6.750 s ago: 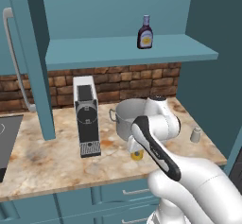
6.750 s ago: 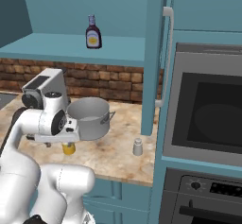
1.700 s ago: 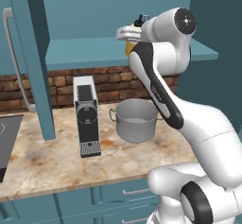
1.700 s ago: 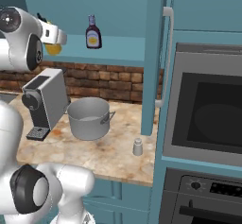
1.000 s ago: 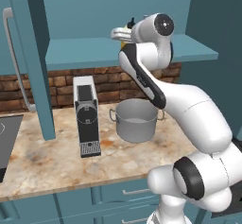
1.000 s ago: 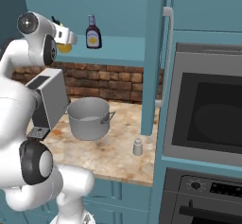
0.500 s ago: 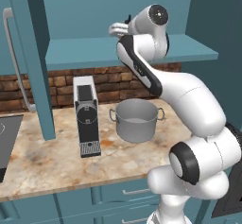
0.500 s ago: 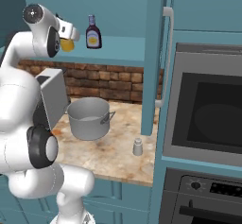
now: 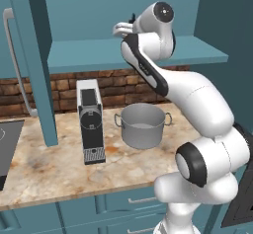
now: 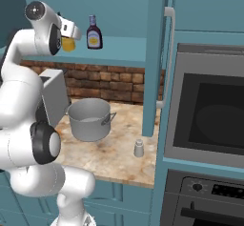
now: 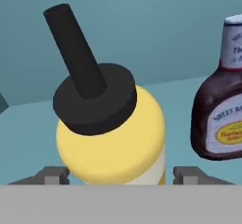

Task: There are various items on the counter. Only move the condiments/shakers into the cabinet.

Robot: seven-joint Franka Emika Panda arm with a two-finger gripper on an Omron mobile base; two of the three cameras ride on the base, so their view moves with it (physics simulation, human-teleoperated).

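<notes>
Now we are holding the yellow squeeze btl [image 11: 113, 147] betw. tool [image 11: 116, 175] fingers, closed on it, beside sauce btl [image 10: 94, 33] at cabinet shelf [image 10: 119, 53].

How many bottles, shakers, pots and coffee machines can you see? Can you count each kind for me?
Bottles: 2, the yellow squeeze bottle and the brown sauce bottle, both up at the cabinet shelf
Shakers: 1, the small shaker on the counter
Pots: 1, the steel pot
Coffee machines: 1, the coffee machine
Total: 5
</notes>
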